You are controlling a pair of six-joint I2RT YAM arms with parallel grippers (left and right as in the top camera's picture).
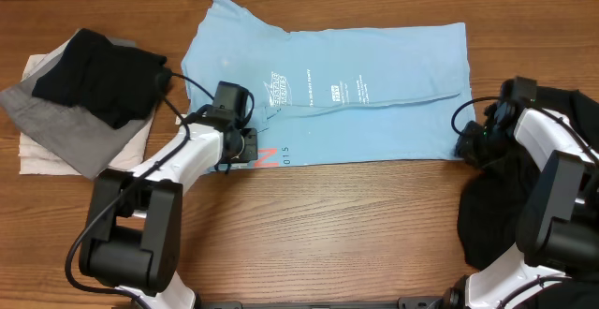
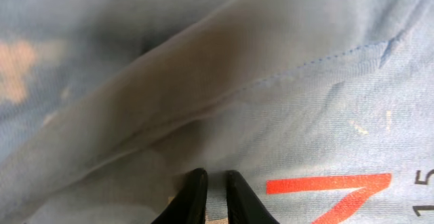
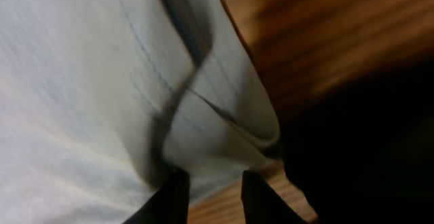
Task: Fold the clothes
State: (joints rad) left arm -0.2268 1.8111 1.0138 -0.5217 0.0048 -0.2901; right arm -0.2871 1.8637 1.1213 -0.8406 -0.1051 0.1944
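Note:
The light blue T-shirt (image 1: 356, 94) lies spread across the middle of the table, with small white print and a red letter at its near edge. My left gripper (image 1: 251, 146) rests on that near left edge. In the left wrist view its fingertips (image 2: 217, 178) stand slightly open, with blue cloth (image 2: 319, 115) showing in the narrow gap. My right gripper (image 1: 465, 143) is at the shirt's near right corner. The right wrist view shows this gripper (image 3: 213, 178) open astride the bunched hem (image 3: 230, 122), with wood between the fingers.
A black garment (image 1: 103, 70) lies on grey and white cloths (image 1: 56, 122) at the far left. Another black garment (image 1: 505, 206) is heaped at the right under the right arm. Bare wooden table (image 1: 346, 234) runs along the front.

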